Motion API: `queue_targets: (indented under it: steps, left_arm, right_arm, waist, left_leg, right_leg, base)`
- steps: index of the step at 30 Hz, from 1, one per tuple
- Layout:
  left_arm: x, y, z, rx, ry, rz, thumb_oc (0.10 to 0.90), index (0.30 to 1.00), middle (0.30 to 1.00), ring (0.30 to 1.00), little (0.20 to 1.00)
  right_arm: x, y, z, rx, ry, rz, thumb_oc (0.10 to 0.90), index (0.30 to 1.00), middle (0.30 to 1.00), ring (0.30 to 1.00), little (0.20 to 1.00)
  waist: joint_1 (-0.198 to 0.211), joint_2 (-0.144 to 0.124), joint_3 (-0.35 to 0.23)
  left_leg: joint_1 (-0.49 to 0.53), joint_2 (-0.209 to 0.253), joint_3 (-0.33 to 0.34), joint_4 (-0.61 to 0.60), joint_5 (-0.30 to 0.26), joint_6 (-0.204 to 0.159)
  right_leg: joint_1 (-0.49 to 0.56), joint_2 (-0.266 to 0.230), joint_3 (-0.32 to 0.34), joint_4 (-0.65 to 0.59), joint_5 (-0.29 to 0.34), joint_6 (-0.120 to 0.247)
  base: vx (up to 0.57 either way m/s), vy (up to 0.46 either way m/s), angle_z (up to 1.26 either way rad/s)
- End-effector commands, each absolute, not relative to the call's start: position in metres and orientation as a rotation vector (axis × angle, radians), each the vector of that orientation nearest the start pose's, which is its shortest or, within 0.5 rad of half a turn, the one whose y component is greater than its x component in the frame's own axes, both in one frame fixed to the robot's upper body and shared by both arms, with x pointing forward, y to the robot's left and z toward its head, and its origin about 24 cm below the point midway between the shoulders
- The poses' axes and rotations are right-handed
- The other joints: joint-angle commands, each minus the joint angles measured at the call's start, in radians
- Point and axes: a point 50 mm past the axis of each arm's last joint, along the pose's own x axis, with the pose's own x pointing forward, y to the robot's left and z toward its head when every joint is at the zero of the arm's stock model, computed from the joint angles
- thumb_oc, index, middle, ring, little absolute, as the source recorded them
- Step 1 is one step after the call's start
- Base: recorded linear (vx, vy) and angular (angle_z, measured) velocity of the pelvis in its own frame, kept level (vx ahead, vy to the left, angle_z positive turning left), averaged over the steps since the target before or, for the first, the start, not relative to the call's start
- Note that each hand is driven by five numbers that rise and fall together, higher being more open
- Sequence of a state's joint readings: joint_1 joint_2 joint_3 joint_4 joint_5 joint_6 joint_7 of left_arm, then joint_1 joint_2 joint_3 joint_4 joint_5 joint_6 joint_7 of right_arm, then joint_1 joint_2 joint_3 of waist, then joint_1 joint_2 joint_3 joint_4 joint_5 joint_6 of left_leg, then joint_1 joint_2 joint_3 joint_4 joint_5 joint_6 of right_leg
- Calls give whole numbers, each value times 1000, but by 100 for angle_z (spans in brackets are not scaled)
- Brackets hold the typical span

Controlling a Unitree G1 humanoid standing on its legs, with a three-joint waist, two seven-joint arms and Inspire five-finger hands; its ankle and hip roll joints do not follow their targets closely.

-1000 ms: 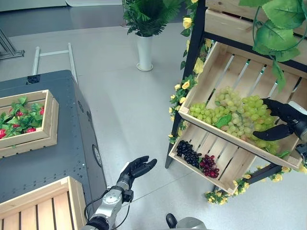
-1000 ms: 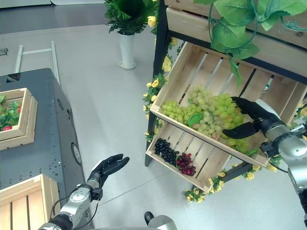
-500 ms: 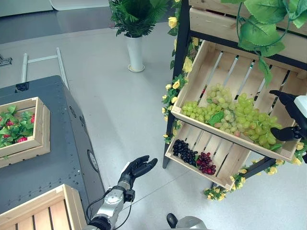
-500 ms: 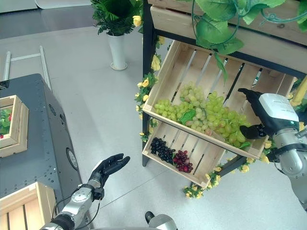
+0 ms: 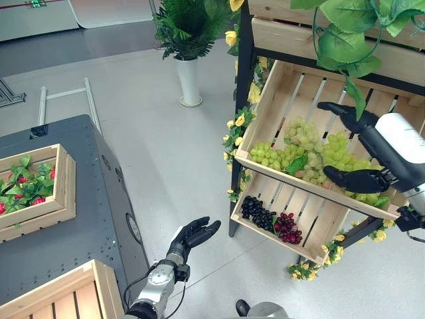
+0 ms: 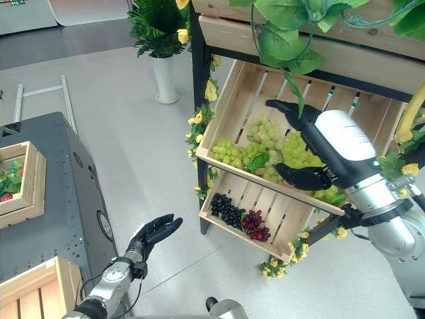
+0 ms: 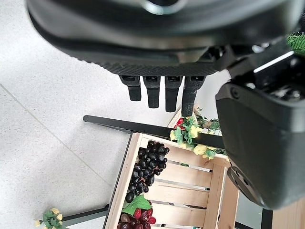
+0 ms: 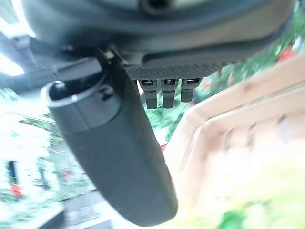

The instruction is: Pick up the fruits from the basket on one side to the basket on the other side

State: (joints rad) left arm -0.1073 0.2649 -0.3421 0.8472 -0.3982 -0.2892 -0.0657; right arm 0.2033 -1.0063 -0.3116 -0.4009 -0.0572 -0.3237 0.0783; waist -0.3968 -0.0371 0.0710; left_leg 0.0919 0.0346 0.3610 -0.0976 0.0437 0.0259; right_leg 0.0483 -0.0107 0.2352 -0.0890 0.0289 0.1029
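Note:
Green grapes (image 5: 299,149) lie heaped in the upper tilted wooden crate (image 5: 265,113) of the shelf on the right. My right hand (image 5: 362,123) hovers over the right part of that heap, open, fingers straight and thumb (image 5: 355,178) spread, holding nothing. The lower crate (image 5: 319,232) holds dark grapes (image 5: 255,211) and red grapes (image 5: 287,228); the left wrist view shows the dark grapes (image 7: 145,171) too. My left hand (image 5: 191,234) hangs open and empty above the floor beside the grey cabinet (image 5: 80,219). An empty wooden crate (image 5: 63,299) sits on the cabinet's near corner.
A second crate (image 5: 50,212) with red fruit among leaves sits on the cabinet at the left. A potted plant in a white vase (image 5: 189,80) stands behind the shelf's black post (image 5: 240,119). Leaves (image 5: 345,40) and yellow flowers (image 5: 239,123) hang around the shelf. A metal frame (image 5: 86,106) lies on the floor.
The camera has shifted. My right hand moved from the crate's right end leftward over the green grapes, closer to the camera, still open. The left hand has stayed put.

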Motion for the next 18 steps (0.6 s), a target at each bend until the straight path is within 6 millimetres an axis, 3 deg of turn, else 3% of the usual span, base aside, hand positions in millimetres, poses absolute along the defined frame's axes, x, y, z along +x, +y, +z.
queue_targets:
  steps: [1, 9, 18]
  left_arm:
    - [237, 191, -68, 39, 349, -111, 800, 900, 900, 900, 900]
    - [233, 184, -74, 49, 375, -134, 800, 900, 900, 900, 900]
    - [229, 163, -81, 39, 406, -165, 800, 900, 900, 900, 900]
  right_arm:
    - [199, -255, 251, -1039, -741, 184, 800, 900, 900, 900, 900]
    - [198, -221, 232, -788, -836, 444, 800, 900, 900, 900, 900]
    - [220, -170, 178, -389, -778, 622, 800, 900, 900, 900, 900]
  waist:
    - [59, -7, -45]
    - [73, 2, -46]
    - [128, 11, -34]
  left_leg:
    - [84, -50, -10, 26, -220, 36]
    - [87, -50, -10, 29, -213, 33]
    - [87, -54, -41, 30, -198, 30]
  right_leg:
    - [-33, 99, 0, 19, -8, 14]
    - [-30, 95, -9, 21, -8, 11]
    - [-14, 77, -49, 16, -6, 4]
  base:
    - [0, 0, 0]
    - [0, 0, 0]
    - [-12, -20, 9]
